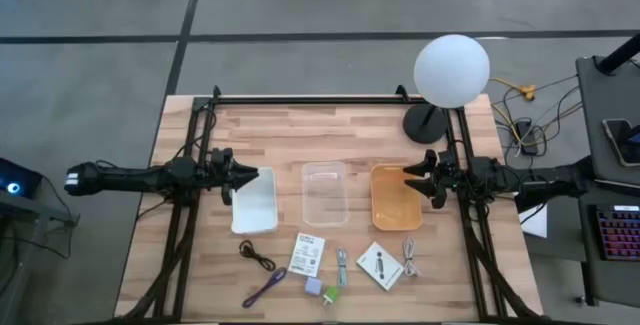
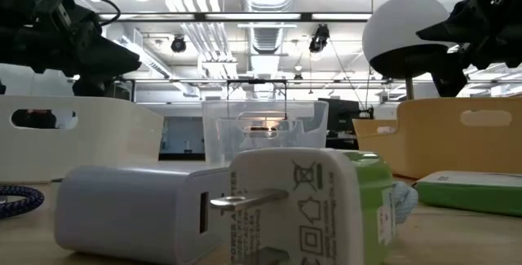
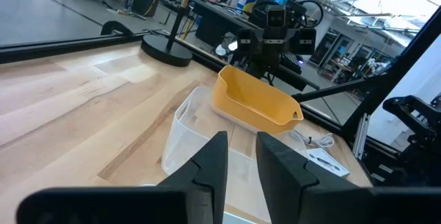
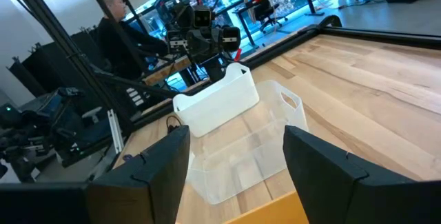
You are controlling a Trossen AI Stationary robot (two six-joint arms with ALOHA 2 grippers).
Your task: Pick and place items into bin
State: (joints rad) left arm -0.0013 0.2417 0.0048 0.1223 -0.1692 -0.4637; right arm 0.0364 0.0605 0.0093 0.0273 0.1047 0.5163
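Three trays stand in a row mid-table: white [image 1: 254, 205], clear [image 1: 325, 193], orange [image 1: 392, 205]. The items lie along the near edge. They are a black cable [image 1: 257, 256], a purple cable [image 1: 265, 287], a white packet [image 1: 307, 255], a lavender cube [image 1: 313, 287], a green cube [image 1: 330, 293], a second packet [image 1: 380, 265] and two pale cables [image 1: 410, 257]. My left gripper [image 3: 241, 141] hovers level at the white tray's left rim, narrowly open with nothing between its fingers. My right gripper [image 4: 236, 138] hovers level over the orange tray's right rim, half open, nothing between its fingers.
A lamp with a white globe [image 1: 452, 70] stands on its dark base [image 1: 428, 123] at the back right. Dark frame rails [image 1: 180, 235] run along both table sides. A person [image 4: 114, 17] sits beyond the table's left side. Bare wood [image 1: 320, 130] lies behind the trays.
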